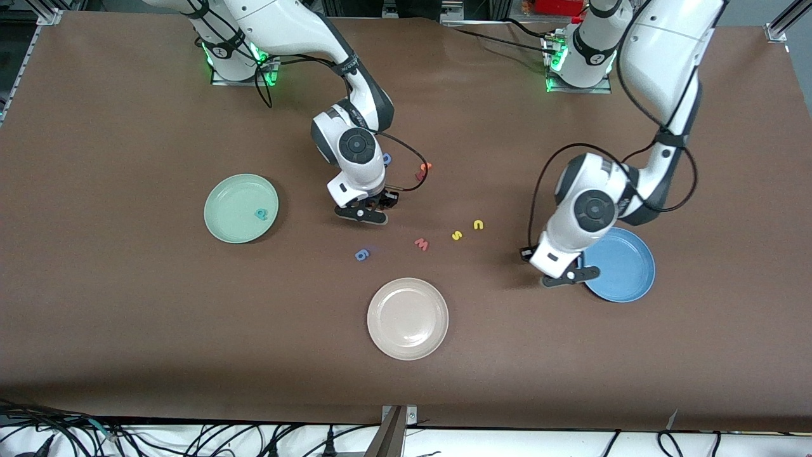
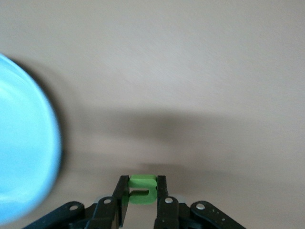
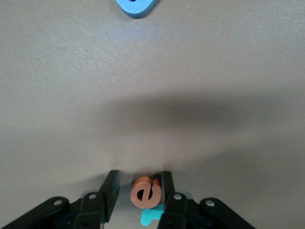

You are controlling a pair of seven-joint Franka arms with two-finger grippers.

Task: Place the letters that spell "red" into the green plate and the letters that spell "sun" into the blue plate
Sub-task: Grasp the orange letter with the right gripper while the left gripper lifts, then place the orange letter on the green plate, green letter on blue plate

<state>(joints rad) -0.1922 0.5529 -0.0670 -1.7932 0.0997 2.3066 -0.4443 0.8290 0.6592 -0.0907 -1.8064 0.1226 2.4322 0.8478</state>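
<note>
Your left gripper [image 2: 143, 195] hangs bent down beside the blue plate's [image 1: 628, 270] rim, jaws clamped on the green "s" [image 2: 141, 189]. Your right gripper [image 3: 138, 191] reaches low to the tabletop [image 1: 127, 317], jaws apart around the orange "e" [image 3: 143, 192], one finger touching it. A teal letter [image 1: 261, 214] lies in the green plate [image 1: 228, 216].

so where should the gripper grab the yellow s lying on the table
The yellow s lies flat on the table, so coming straight down from above looks best, fingers pinching across its two outer edges. It is thin foam, so only its sides offer a hold. The yellow n and pink w lie apart from it, leaving room for the fingers.
</note>
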